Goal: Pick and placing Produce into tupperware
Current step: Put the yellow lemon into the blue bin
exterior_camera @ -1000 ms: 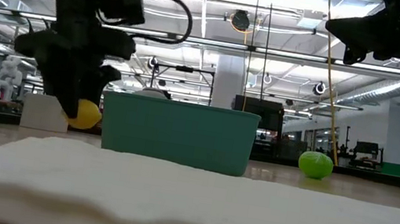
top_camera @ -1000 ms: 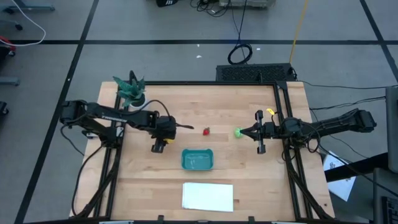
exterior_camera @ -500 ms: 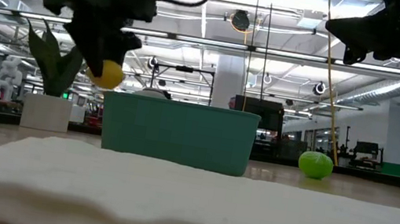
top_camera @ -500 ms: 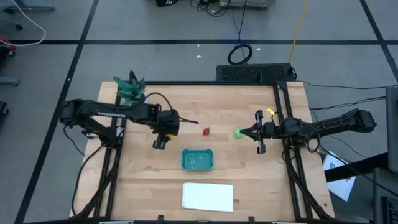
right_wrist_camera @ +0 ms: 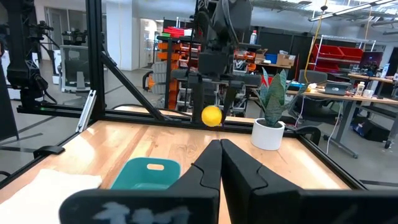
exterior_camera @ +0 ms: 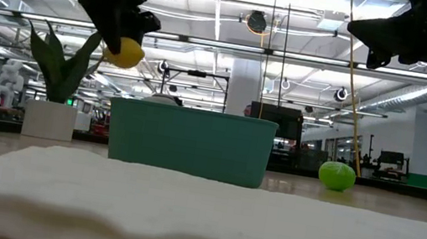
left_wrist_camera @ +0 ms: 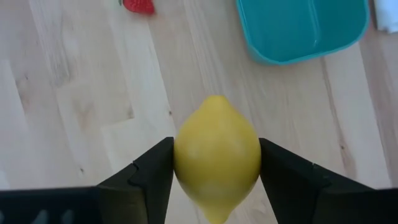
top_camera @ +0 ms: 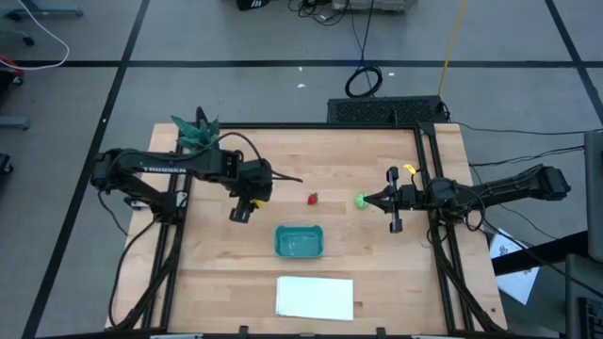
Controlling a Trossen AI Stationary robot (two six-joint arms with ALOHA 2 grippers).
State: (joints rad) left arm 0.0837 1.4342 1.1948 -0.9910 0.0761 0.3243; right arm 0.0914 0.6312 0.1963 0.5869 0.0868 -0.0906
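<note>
My left gripper [top_camera: 240, 214] hangs above the table left of the teal-blue tupperware [top_camera: 299, 241], shut on the yellow lemon [exterior_camera: 125, 53], which sits higher than the tupperware's rim [exterior_camera: 193, 113]. The red strawberry [top_camera: 313, 198] and the round green fruit [top_camera: 359, 200] rest on the wood beyond the tupperware. My right gripper [top_camera: 370, 200] waits shut, level, its tips just right of the green fruit and raised above it [exterior_camera: 336, 175]. The right wrist view shows the lemon [right_wrist_camera: 212, 116] and tupperware [right_wrist_camera: 146, 173], but its own fingers hide the green fruit. My left gripper pinches the lemon [left_wrist_camera: 216, 163] between its two fingers [left_wrist_camera: 153, 177], one on each long side at the fruit's widest part. The fingers come from above, pointing down. The lemon is lifted clear of the table, one pointed end toward the camera.
A teal potted plant [top_camera: 198, 137] stands at the far-left corner. A flat white sheet [top_camera: 315, 298] lies near the front edge, below the tupperware. Bare wood lies between the left gripper and the tupperware. Black frame rails [top_camera: 429, 169] border the table.
My left gripper has risen straight up with the lemon, from just above the table to higher than the tupperware's rim, drifting slightly toward the table's far edge. It has stayed shut on the fruit.
</note>
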